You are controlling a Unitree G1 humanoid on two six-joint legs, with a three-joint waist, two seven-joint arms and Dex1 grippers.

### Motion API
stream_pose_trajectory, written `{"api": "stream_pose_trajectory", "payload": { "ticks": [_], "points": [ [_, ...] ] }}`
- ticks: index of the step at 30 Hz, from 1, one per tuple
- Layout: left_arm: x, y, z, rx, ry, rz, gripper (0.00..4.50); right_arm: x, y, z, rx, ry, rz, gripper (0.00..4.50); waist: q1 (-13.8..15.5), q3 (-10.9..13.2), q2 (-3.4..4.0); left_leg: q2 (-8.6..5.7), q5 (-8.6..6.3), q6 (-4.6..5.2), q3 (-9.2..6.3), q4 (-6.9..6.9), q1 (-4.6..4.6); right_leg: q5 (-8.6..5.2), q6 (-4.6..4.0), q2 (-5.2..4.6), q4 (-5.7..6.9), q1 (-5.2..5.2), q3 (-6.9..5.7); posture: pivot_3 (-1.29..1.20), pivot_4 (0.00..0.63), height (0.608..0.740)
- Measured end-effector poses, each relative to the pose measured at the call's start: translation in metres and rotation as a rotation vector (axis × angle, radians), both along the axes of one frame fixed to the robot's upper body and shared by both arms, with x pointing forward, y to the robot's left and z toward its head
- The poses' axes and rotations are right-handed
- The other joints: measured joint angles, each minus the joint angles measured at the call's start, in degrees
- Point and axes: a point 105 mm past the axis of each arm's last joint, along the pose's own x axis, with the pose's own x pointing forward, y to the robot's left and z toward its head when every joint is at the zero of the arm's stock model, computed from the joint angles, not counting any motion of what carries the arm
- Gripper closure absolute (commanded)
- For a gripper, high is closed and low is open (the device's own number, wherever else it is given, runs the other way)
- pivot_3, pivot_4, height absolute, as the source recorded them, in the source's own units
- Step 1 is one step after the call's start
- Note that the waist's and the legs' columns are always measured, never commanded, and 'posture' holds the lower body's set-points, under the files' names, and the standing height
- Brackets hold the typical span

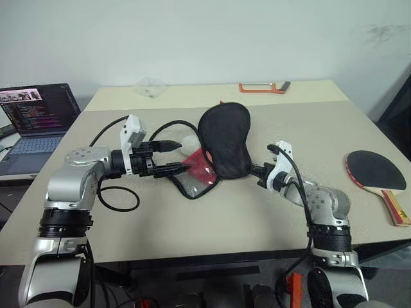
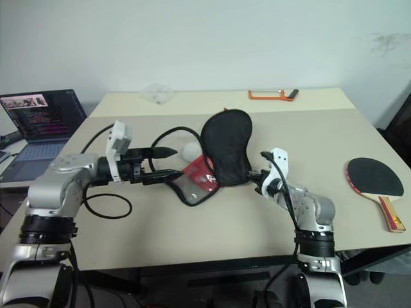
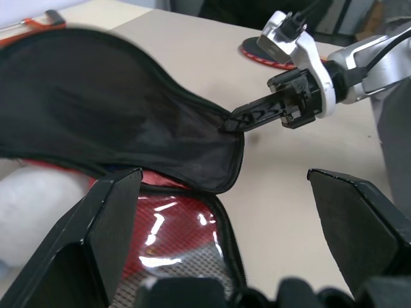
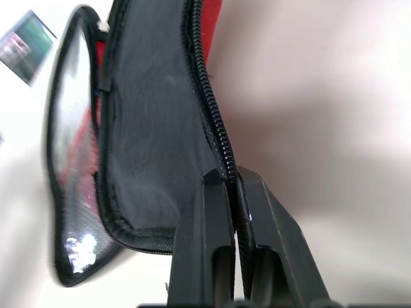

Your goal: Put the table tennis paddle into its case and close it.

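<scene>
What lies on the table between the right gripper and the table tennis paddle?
Bare tabletop, seen in the left eye view: nothing lies between the right gripper, shut on the case edge, and the table tennis paddle.

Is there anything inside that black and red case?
The case lies unzipped, its black flap lifted. A white ball, red lining and mesh show inside; the flap covers its deeper part. The paddle lies apart on the table.

The case (image 1: pixel 223 140) has a black fabric flap over a red lower half with a glossy mesh pocket. The table tennis paddle (image 1: pixel 376 172) shows a black face, thin red rim and tan-and-red handle. The table (image 1: pixel 192 212) is plain beige.
</scene>
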Motion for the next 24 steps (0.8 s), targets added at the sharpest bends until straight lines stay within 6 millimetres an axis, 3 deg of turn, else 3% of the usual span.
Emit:
{"api": "stream_pose_trajectory", "payload": {
  "ticks": [9,24],
  "points": [
    [-0.002,-0.001,0.0,0.006,0.002,-0.004,0.0,-0.015,-0.02,0.003,-0.074,-0.001,-0.023,4.45,0.14,0.0,0.0,0.01,-0.01,0.02,-0.03,0.0,0.01,0.0,0.0,0.01,-0.01,0.04,-0.02,0.0,0.15,0.74],
    [0.0,-0.012,0.0,0.011,0.001,-0.056,0.0,-0.017,-0.064,-0.009,0.065,0.122,-0.335,4.45,0.18,0.0,0.0,0.01,-0.02,0.04,0.0,-0.03,0.03,0.0,0.0,0.01,0.0,0.03,0.01,0.0,0.15,0.74]
  ]
}}
